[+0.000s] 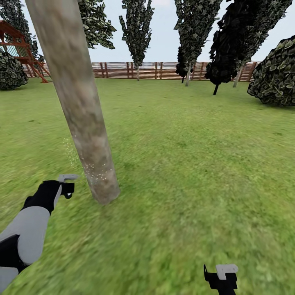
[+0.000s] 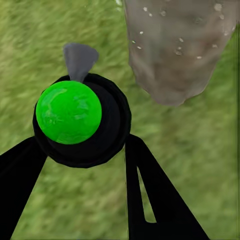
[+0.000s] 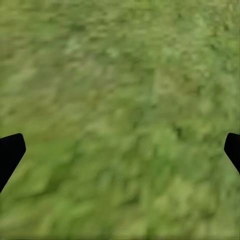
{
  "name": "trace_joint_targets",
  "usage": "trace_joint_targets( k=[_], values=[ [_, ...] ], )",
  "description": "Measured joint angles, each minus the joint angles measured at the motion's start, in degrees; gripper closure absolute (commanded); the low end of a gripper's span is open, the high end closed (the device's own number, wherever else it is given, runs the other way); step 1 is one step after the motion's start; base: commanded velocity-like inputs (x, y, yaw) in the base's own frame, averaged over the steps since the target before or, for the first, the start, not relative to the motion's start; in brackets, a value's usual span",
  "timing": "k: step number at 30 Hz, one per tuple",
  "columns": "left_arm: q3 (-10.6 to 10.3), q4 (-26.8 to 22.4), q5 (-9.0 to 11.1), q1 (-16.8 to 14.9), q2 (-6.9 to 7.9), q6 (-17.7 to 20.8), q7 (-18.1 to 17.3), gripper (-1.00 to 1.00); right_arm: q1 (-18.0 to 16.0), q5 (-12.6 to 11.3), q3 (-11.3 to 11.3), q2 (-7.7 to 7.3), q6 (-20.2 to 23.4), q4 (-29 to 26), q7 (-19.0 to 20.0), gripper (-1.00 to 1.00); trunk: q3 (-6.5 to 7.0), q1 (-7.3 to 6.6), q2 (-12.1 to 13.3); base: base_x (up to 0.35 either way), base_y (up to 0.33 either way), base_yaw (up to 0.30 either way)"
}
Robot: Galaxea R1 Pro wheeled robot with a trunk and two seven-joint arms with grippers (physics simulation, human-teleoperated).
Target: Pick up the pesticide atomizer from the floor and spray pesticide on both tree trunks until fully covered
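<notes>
Left claw [image 2: 80, 150] clamped round atomizer [image 2: 70, 112], nozzle aimed at speckled upright trunk [image 1: 80, 106] just beside; right claw [image 3: 120, 150] spread wide, farther off.

Wide green lawn [image 1: 184, 164], brown wooden fence [image 1: 164, 70] along its far side, tall dark trees [image 1: 137, 28] just before the fence, round bushes [image 1: 274, 73] at its ends, maybe a red playhouse [image 1: 18, 45], pale sky [image 1: 164, 41] above
</notes>
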Motion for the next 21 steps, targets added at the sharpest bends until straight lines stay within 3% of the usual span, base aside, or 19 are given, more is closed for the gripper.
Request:
trace_joint_targets(
  k=[7,21],
  values=[
    [0.0,-0.1,-0.1,-0.2,-0.49,0.0,-0.2,1.00,0.0,0.0,0.0,0.00,0.0,0.0,0.0,-1.00,0.00,-0.02,0.0,0.140,-0.166,0.000],
    [0.0,-0.2,-0.1,-0.2,-0.03,0.0,-0.2,1.00,0.0,0.0,0.0,0.00,0.0,0.0,0.0,-1.00,0.00,-0.01,0.0,0.148,-0.232,0.000]
  ],
)
